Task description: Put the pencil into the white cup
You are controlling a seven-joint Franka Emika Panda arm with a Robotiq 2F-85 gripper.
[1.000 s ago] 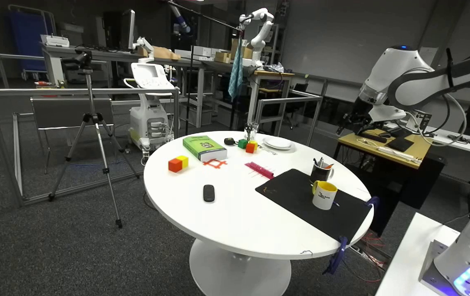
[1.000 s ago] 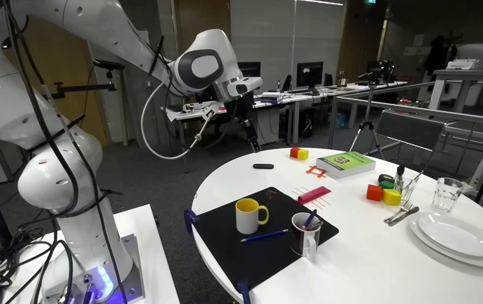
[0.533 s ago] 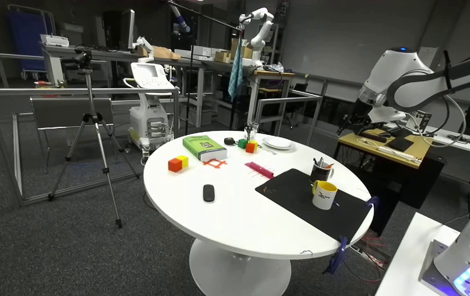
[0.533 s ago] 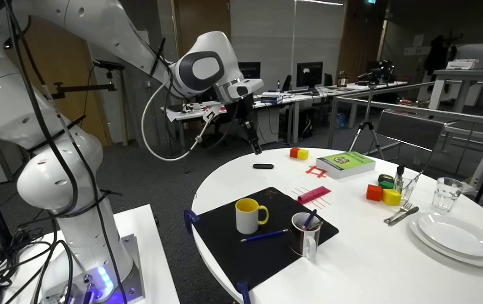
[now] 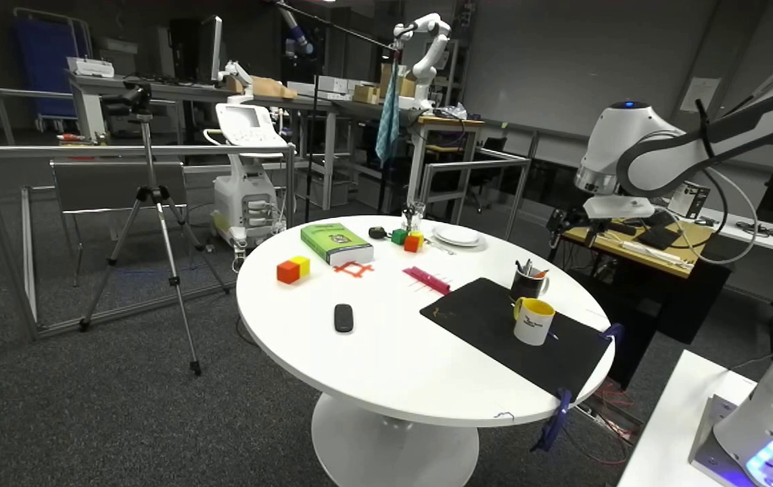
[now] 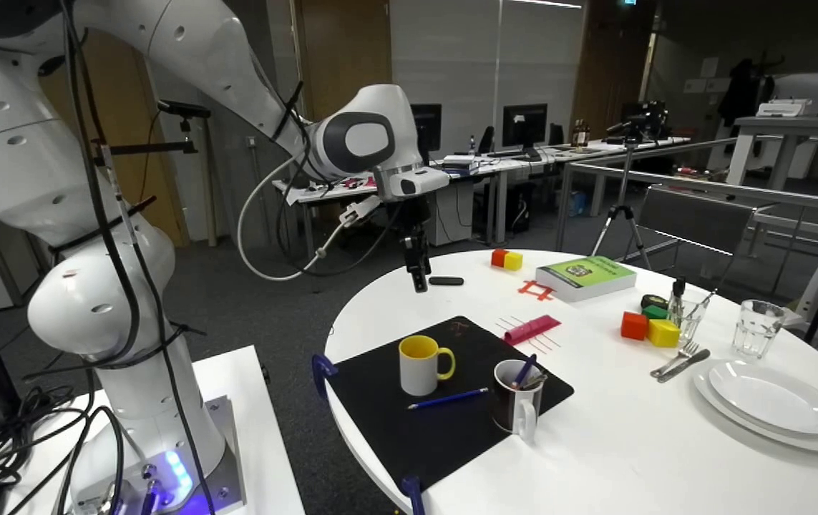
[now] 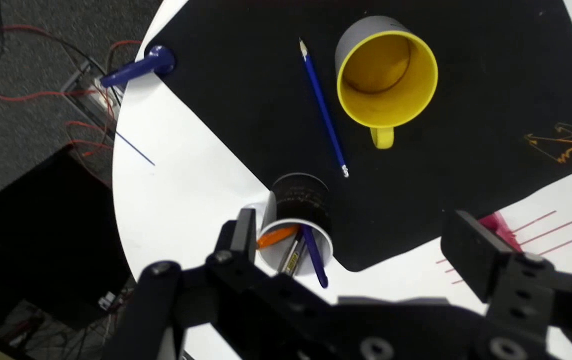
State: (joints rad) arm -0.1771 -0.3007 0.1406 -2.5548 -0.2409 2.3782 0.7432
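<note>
1. The blue pencil lies on the black mat, beside the white cup; likely light, stiff and prone to rolling.
2. Best pinched across mid-shaft; the thin barrel may swivel.
3. The cup stands upright, probably rigid and breakable.
4. The gripper hangs above the counter, jaws spread wide, nothing between them.

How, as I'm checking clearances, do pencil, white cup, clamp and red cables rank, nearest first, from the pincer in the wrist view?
1. Pencil, white cup: too close to call, upper middle.
2. Clamp: left, at table edge.
3. Red cables: far left, on floor.
</note>
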